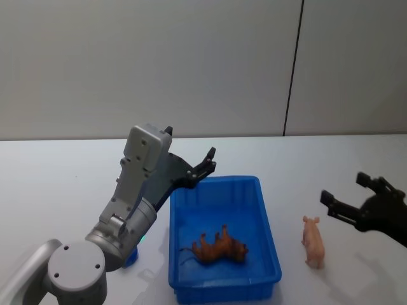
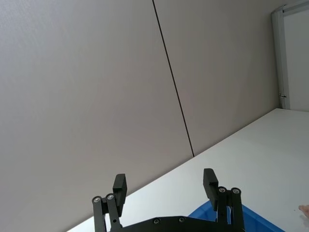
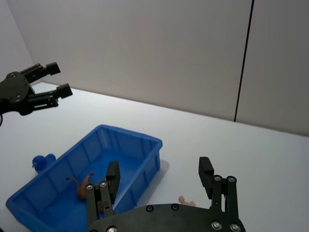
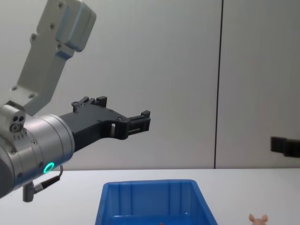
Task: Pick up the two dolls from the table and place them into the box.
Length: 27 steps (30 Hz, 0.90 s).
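I see my left hand (image 2: 164, 180) spread wide and empty, raised above the far left corner of the blue box (image 1: 216, 185). The brown doll (image 1: 219, 248) lies on its side inside the box, near the front. The pink doll (image 1: 313, 240) is on the white surface (image 1: 63, 184) just right of the box. My right hand (image 1: 345, 186), also spread, hovers near the pink doll, to its right, not touching it.

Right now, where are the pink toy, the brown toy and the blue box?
pink doll (image 1: 313, 244): head view, middle of its body.
brown doll (image 1: 219, 249): head view, middle of its body.
box (image 1: 229, 180): head view, its far rim.
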Motion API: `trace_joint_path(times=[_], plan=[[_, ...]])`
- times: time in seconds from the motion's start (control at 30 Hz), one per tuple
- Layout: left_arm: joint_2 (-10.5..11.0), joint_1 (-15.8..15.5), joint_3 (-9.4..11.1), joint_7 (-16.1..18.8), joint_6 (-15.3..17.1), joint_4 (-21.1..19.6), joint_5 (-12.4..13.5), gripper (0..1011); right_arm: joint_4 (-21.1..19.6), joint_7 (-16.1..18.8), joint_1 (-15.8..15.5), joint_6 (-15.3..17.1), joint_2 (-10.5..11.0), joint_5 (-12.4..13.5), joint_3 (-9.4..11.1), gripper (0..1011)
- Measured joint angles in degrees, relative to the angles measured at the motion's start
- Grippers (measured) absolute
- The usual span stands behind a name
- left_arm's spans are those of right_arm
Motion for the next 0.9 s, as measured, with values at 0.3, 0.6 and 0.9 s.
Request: trace_joint_path(times=[0.3,0.6,0.9], plan=[[0.0,0.0,0.0,0.0,0.0,0.0,0.0,1004,-2.7,-2.1,-4.1,5.0,3.0,4.2,1.9,1001],[0.0,0.0,0.0,0.0,0.0,0.0,0.0,1004,-3.7,-6.6,-5.8,8.6,3.4,4.1,2.0,1001],[0.0,0.0,0.0,0.0,0.0,0.0,0.0,1004,-2.3,-8.1,-4.5,10.5,1.2,0.6,-0.2,1001]])
